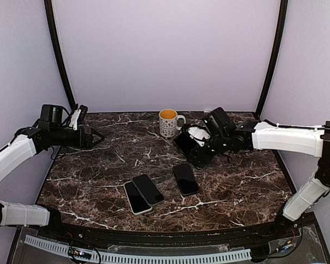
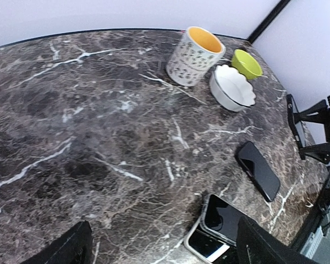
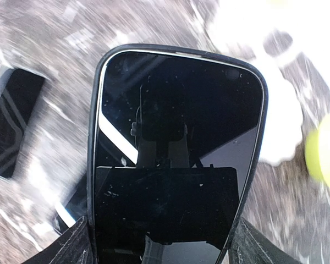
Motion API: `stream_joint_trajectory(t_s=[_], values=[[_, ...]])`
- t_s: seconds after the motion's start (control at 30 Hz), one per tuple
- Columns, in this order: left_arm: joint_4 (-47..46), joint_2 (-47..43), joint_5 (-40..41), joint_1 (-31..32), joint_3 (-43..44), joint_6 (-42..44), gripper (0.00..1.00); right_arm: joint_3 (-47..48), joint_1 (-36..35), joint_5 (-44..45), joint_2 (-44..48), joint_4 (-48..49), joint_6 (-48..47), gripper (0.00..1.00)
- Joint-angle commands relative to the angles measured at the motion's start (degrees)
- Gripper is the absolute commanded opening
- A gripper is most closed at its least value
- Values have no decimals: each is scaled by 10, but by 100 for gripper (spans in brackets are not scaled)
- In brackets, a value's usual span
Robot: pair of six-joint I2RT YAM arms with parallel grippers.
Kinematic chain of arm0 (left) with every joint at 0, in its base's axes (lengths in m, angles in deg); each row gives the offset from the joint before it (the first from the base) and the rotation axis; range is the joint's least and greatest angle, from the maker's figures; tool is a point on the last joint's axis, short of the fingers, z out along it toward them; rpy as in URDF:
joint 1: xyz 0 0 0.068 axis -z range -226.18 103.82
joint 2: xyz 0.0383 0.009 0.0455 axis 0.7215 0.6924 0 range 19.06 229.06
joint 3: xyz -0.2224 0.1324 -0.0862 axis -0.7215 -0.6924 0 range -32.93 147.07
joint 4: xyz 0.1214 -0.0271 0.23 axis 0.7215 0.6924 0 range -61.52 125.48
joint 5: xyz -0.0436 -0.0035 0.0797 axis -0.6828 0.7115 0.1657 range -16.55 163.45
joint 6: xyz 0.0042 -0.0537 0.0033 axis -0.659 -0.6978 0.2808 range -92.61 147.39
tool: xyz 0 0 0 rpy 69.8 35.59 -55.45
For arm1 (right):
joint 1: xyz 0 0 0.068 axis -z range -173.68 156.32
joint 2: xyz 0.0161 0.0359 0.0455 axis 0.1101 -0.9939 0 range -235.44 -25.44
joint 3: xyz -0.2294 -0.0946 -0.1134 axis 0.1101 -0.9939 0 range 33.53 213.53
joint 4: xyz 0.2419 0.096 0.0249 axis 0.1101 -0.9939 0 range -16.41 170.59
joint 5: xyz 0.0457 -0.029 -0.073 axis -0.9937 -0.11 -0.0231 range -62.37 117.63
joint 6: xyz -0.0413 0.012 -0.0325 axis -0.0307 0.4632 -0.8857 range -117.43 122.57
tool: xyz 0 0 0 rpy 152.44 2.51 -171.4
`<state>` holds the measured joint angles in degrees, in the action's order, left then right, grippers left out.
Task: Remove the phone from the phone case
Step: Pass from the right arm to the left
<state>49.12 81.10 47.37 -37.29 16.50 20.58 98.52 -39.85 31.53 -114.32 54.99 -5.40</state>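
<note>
The phone (image 3: 176, 148) is off the tabletop (image 1: 99, 176), held tilted up near the mug (image 1: 169, 122) by the right claw (image 1: 195, 148), whose fingers (image 3: 71, 245) press on its two long sides. A dark case (image 3: 262, 110) rims the screen all round. So I judge the lifting done and the real work left: the phone has yet to be pushed or peeled out. The left claw (image 1: 97, 136) hangs wide and empty at the far left, well apart from the phone.

Only the right wrist view shows the rim around the glass; from above the phone is just a small dark slab. The left wrist view shows a white bowl (image 2: 234, 88) and a green bowl (image 2: 246, 63) beside the mug, which the right arm mostly hides from above. The top view places a spare phone (image 1: 185, 179) and an overlapping pair (image 1: 143, 193) flat on the tabletop nearer the front edge.
</note>
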Motion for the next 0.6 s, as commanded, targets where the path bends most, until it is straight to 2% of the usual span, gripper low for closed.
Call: stream_joint_trajectory(t_s=[0.0,0.1,0.2,0.33,0.57], values=[[-37,-16,-98,18,-10,-11,92,-12,-42,-23,31,172,-31,40],[-46,-19,-117,28,-11,-23,91,-25,-67,-26,30,248,-49,39],[-66,-23,-170,32,-17,-55,88,-23,-89,-25,17,313,-71,38],[-122,-32,-229,44,-31,-109,83,4,-107,-32,-18,351,-86,37],[-189,-36,-249,70,-36,-182,72,47,-135,-28,-63,385,-116,37]])
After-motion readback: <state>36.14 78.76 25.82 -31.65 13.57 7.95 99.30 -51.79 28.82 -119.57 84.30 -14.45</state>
